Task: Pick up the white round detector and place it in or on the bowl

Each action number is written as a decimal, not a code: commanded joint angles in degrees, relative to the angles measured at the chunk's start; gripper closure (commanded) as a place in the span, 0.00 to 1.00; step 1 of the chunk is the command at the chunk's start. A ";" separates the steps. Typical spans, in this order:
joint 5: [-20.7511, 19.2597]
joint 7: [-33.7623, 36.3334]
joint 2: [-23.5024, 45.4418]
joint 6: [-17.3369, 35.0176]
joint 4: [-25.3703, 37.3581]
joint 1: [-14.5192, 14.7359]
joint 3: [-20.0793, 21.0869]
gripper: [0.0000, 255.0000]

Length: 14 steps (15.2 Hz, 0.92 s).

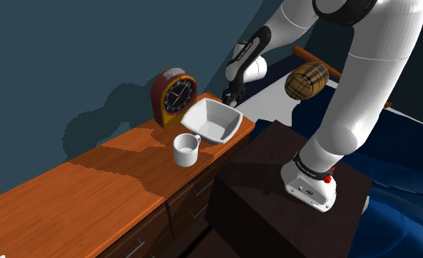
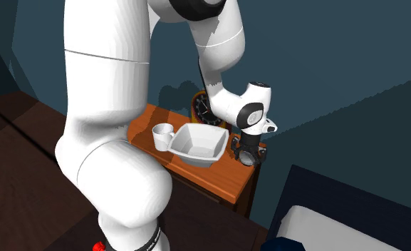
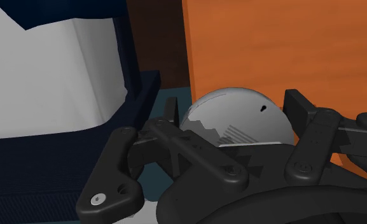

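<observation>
The gripper (image 3: 234, 107) presses its fingers against both flanks of the grey-white round detector (image 3: 239, 124), apparently clasping it at the end edge of the dresser (image 1: 114, 176), just beside the bowl (image 1: 211, 121); lift and placement remain; the bowl holds nothing.

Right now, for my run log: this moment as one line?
phase: grasp | black fingers clasp white round detector | at edge of orange wooden dresser | white square bowl empty
</observation>
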 commanded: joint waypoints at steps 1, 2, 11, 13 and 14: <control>0.00 0.00 0.00 0.00 0.01 0.00 0.00 1.00; 0.00 0.00 0.00 0.00 0.01 0.00 0.00 1.00; -1.95 1.38 -4.76 -4.31 -0.35 0.71 -1.06 1.00; -2.58 1.82 -6.29 -5.80 -0.35 0.87 -1.32 1.00; -2.89 2.04 -7.05 -6.56 -0.34 0.94 -1.44 1.00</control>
